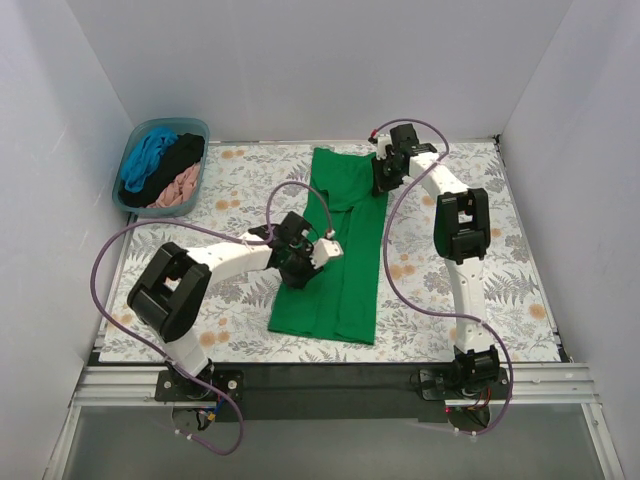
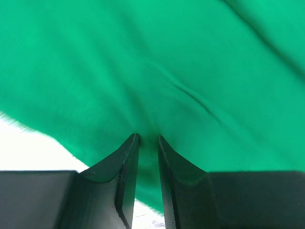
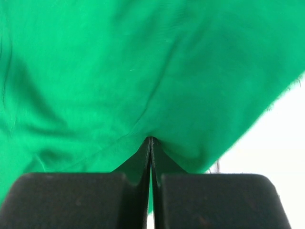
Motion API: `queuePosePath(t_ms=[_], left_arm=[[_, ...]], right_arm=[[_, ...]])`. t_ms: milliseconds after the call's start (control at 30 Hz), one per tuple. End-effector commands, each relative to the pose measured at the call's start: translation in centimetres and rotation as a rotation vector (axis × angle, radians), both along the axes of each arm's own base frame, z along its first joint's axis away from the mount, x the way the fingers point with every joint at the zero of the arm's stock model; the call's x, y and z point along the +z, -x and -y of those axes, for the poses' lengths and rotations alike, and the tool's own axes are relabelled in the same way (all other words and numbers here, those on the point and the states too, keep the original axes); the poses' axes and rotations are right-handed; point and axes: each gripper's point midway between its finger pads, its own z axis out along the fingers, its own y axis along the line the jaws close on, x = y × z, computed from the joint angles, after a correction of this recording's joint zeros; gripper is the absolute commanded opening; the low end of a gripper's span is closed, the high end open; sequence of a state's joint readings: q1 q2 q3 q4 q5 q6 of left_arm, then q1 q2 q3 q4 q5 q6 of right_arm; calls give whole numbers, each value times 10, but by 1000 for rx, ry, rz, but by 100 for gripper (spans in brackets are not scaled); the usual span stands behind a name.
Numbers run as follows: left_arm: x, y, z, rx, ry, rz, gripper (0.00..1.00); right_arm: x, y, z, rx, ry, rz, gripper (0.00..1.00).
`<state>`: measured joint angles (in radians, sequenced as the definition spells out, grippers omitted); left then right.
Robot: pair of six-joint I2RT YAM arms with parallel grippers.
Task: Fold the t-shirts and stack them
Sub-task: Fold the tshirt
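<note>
Green shirt (image 1: 340, 250) lies flat in the middle of the table (image 1: 500, 250), folded into a long strip from the far edge toward the near edge. Seen from above, the left arm bends low from the near left corner and reaches across to the strip's left side, where the left gripper (image 1: 298, 270) points down. The right arm stands tall, bends at its elbow and stretches to the far edge. The right gripper (image 1: 381, 186) sits on the shirt's far right part. A tub (image 1: 128, 165) in the far left corner holds a blue shirt (image 1: 148, 150), a black shirt (image 1: 178, 155) and a pink shirt (image 1: 178, 188).

In the left wrist view, the fingers (image 2: 127, 157) are a thin gap apart with green cloth beneath them.

In the right wrist view, the fingers (image 3: 143, 160) press tight together on a fold of green cloth.
</note>
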<state>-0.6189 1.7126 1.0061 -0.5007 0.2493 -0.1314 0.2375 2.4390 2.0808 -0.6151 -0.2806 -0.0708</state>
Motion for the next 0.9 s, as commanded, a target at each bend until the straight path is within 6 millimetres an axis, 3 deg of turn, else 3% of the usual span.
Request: queuePosePath(t_ms=[0, 100, 233, 333, 367, 433, 467, 600, 800, 867], left_arm=[[-10, 65, 11, -45, -15, -189, 21], [-4, 69, 21, -25, 16, -239, 21], [30, 53, 38, 16, 114, -224, 21], [61, 26, 42, 90, 238, -217, 22], [78, 3, 43, 156, 309, -202, 22], [89, -22, 42, 228, 369, -189, 24], [100, -45, 41, 296, 420, -167, 25], [97, -88, 49, 420, 466, -181, 27], [67, -126, 63, 571, 498, -254, 27], [56, -137, 57, 635, 487, -240, 23]], right_arm=[[-22, -16, -19, 70, 40, 53, 1], [-1, -37, -30, 89, 54, 150, 1], [34, -42, -22, 100, 95, 241, 1], [71, -23, -22, 123, 66, 265, 1], [98, -14, -25, 136, 32, 294, 1], [99, 6, -25, 142, 5, 255, 1], [114, 14, -28, 153, -25, 265, 3], [107, 43, -33, 159, -89, 179, 4], [63, 70, -41, 151, -146, 15, 1], [48, 74, -41, 142, -150, -28, 1]])
